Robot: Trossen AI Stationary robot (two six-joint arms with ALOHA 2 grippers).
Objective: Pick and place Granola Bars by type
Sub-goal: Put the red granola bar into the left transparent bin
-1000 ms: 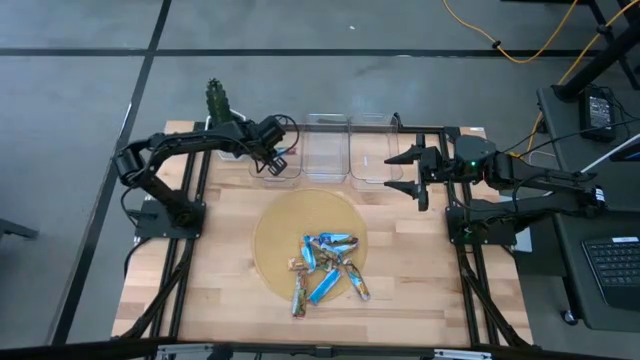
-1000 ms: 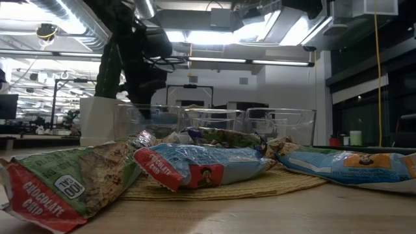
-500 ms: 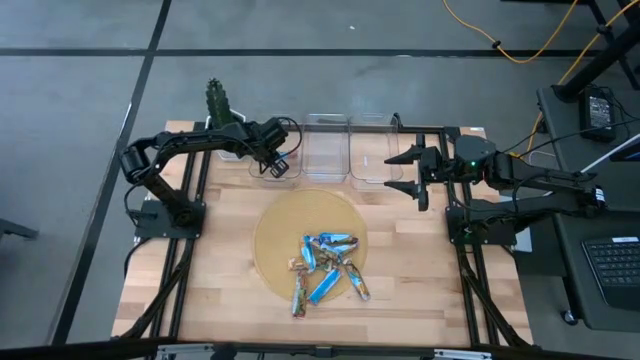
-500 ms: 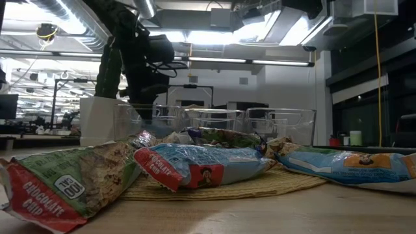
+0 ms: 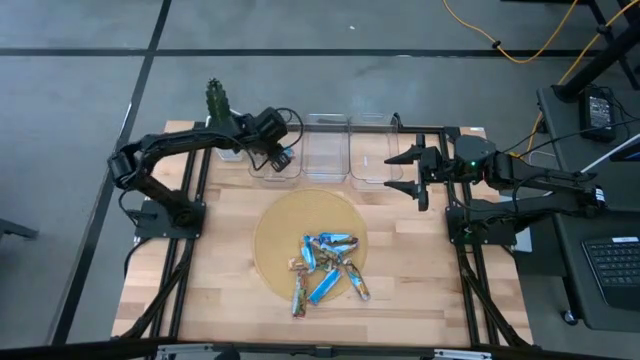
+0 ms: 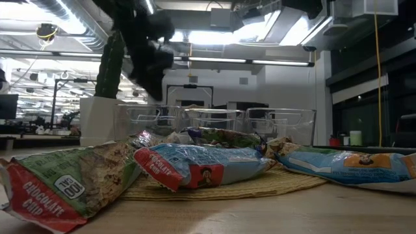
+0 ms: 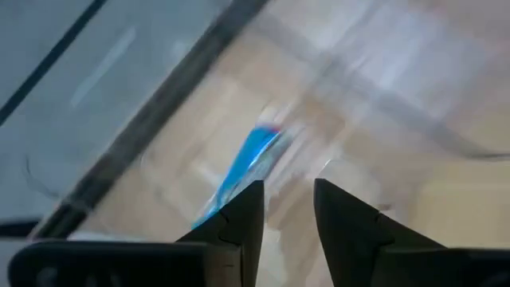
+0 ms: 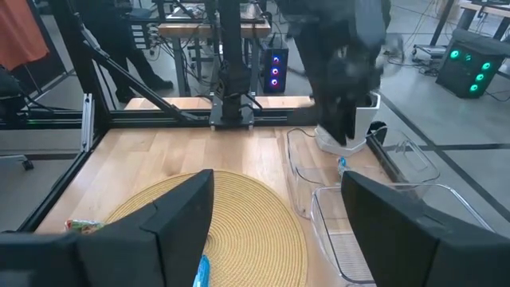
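Observation:
Several wrapped Granola Bars (image 5: pixel 325 265), blue and brownish, lie heaped on a round woven mat (image 5: pixel 290 215). In the low view a green-and-red bar (image 6: pixel 65 182) and blue bars (image 6: pixel 201 166) fill the foreground. My left gripper (image 5: pixel 280 158) hangs open over the leftmost clear bin (image 5: pixel 262 168), pointing steeply down. A bright blue bar (image 7: pixel 249 155) lies below and beyond its fingers, inside that bin. My right gripper (image 5: pixel 405 172) waits open and level near the rightmost bin (image 5: pixel 375 150).
Three clear bins stand in a row at the table's far edge, the middle bin (image 5: pixel 325 150) between the other two. A cactus in a white pot (image 5: pixel 218 100) stands at the far left corner. Bare wood lies around the mat.
My left gripper has risen from about the rim of the leftmost bin to clear above it, tipping a little as it went. The bars on the mat and my right arm have kept still.

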